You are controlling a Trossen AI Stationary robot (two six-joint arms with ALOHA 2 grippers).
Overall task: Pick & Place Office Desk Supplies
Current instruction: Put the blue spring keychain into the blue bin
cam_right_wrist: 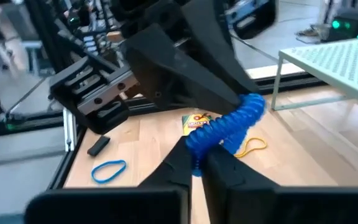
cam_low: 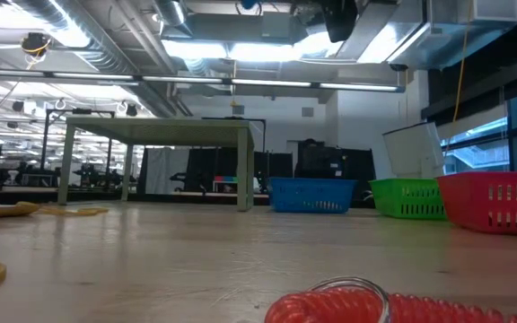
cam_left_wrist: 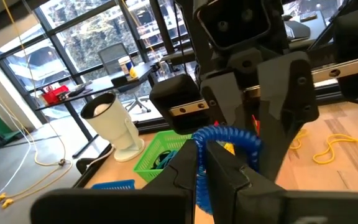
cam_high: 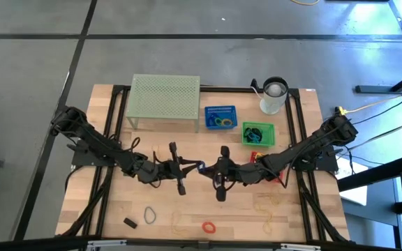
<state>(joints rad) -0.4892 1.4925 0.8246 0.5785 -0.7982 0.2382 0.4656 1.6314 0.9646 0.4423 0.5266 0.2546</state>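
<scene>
Above the table's middle, left hand [cam_high: 195, 167] and right hand [cam_high: 206, 169] both clench one blue coil [cam_right_wrist: 229, 127].

From above, the blue coiled cord [cam_high: 201, 167] strung between the left gripper [cam_high: 184, 169] and the right gripper [cam_high: 216, 171] shows only as a small blue piece. The blue mesh basket [cam_high: 220, 117] holds yellow rings and the green mesh basket [cam_high: 258, 133] something dark and teal. At table level, the red coiled cord [cam_low: 366, 308] is cut off by the bottom edge, and a red basket [cam_low: 496, 201] by the right edge.
</scene>
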